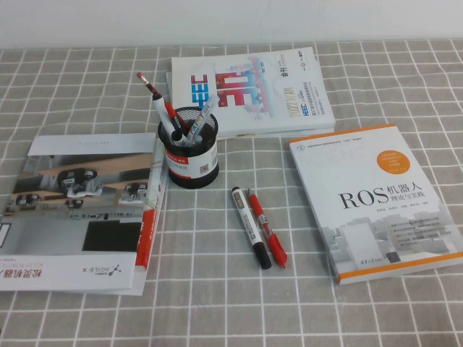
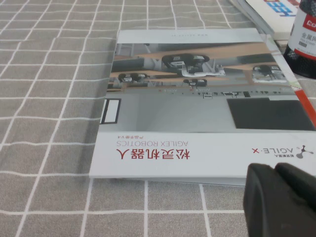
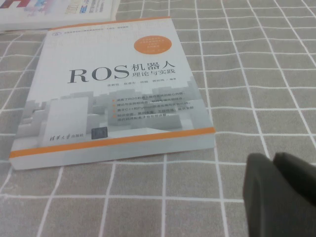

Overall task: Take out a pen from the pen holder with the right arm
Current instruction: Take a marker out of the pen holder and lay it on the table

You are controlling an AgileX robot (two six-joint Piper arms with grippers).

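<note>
A black mesh pen holder [image 1: 188, 148] stands left of the table's middle with several pens [image 1: 168, 108] sticking out of it. A black marker [image 1: 250, 227] and a red pen [image 1: 268, 230] lie side by side on the cloth just right of the holder and nearer me. Neither arm shows in the high view. My right gripper [image 3: 271, 160] is shut and holds nothing, low over the cloth by the near corner of the ROS book [image 3: 118, 89]. My left gripper [image 2: 274, 170] is also shut and holds nothing, at the near edge of the AgileX booklet [image 2: 197, 98].
The ROS book [image 1: 372, 199] lies at the right and the AgileX booklet [image 1: 79, 210] at the left, against the holder. A stack of magazines [image 1: 253, 90] lies behind the holder. A grey checked cloth [image 1: 217, 303] covers the table.
</note>
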